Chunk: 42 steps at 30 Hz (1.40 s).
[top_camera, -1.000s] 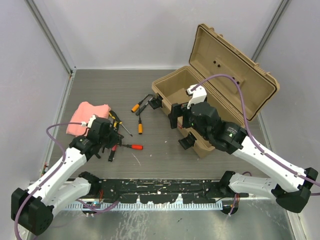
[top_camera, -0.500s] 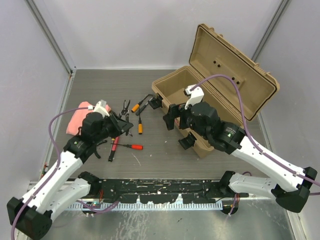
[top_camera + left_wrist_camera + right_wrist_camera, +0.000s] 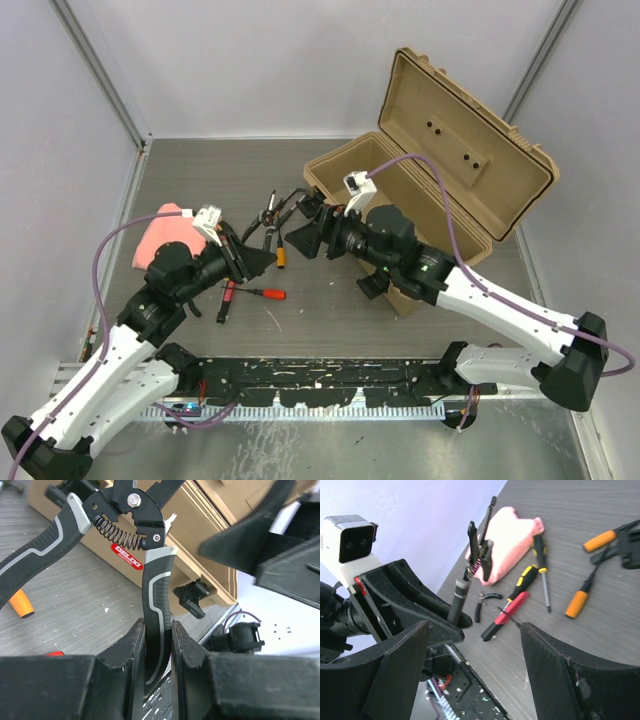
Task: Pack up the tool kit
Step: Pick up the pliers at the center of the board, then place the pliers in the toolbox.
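My left gripper [image 3: 260, 256] is shut on one handle of black-and-grey spring pliers [image 3: 267, 213] and holds them upright above the table. The wrist view shows the handle pinched between my fingers [image 3: 136, 645], with the pliers [image 3: 131, 511] opened wide. My right gripper [image 3: 306, 233] is open and empty, facing the pliers [image 3: 480, 555] from close by. The tan case [image 3: 345, 158] stands open behind it, lid [image 3: 470, 135] tilted back, red label [image 3: 126, 556] on its front. Orange screwdrivers [image 3: 282, 255], a red one [image 3: 262, 293] and yellow-black ones [image 3: 527, 580] lie on the table.
A pink folded cloth [image 3: 165, 225] lies at the left, also seen in the right wrist view [image 3: 507, 537]. Small black pliers [image 3: 485, 602] and a red-black tool [image 3: 226, 297] lie near the front. A black latch [image 3: 192, 597] hangs off the case. Grey walls close in both sides.
My left gripper has lifted the pliers off the table and carried them right. My right gripper has swung left from the case front to face them.
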### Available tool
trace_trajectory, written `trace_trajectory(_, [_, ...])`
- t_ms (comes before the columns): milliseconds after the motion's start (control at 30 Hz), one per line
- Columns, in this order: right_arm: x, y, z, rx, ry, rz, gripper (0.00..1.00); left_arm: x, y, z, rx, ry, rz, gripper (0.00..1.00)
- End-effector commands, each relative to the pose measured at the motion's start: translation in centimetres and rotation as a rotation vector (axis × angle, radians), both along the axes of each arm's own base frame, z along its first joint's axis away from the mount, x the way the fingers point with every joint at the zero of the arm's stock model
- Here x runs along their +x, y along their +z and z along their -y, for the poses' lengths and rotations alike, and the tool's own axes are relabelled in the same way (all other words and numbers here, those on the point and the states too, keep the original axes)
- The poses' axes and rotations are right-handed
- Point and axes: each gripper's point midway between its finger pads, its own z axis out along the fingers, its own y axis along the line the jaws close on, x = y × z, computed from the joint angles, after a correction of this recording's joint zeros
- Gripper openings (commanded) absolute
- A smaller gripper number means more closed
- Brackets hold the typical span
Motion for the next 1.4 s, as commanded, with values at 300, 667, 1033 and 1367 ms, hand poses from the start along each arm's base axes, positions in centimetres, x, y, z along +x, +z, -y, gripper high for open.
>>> trace_trajectory(300, [-0.9,2.3,-5.0,0.251,0.065,-0.065,0.65,-0.8,3.8,1.7,0.014,-0.042,0.245,0.00])
trace_trajectory(667, [0.6,0.1,-4.5,0.250,-0.047,-0.118,0.46,-0.7,4.0,2.3,0.004,-0.041,0.249,0.00])
trace_trajectory(1033, [1.2,-0.6,-4.9,0.252,-0.091,-0.142,0.36,0.0,4.1,3.7,-0.047,-0.025,0.228,0.00])
trace_trajectory(1367, [1.9,0.3,-2.7,0.212,-0.168,-0.042,0.01,-0.2,3.2,4.8,-0.042,-0.073,0.175,0.30])
